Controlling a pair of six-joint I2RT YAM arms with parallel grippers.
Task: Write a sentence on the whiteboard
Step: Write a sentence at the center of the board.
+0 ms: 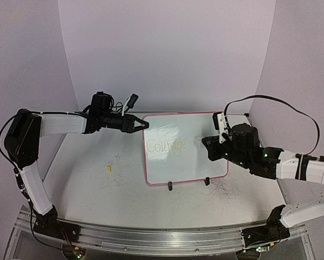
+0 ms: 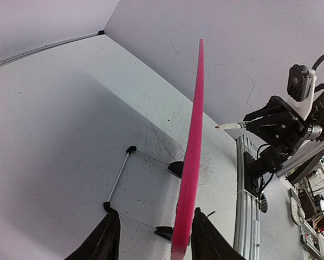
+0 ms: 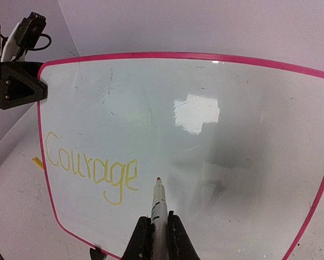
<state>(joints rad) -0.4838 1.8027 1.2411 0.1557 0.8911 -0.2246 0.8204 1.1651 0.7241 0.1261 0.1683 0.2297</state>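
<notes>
Your right gripper (image 3: 158, 232) was closed tight on a slim white marker with a pale yellow tip (image 3: 159, 201). That tip was poised just past the last letter of the faint yellow handwritten sentence (image 3: 91, 172), which so far read only "Courage". The small glossy whiteboard with the thin pink rim (image 1: 197, 162) stood upright on two black clip feet (image 1: 170, 187) on the scuffed white table (image 1: 86, 179) between the arms. Your left gripper (image 2: 156, 232) straddled its upper-left edge, jaws parted, one finger close against the rim and the other clear of it. With that loose brace, a firm press from the marker could have tipped or skated the board backward. Too light a press would have left strokes fainter than these. Starting too close to the "e" could have run the words together.
</notes>
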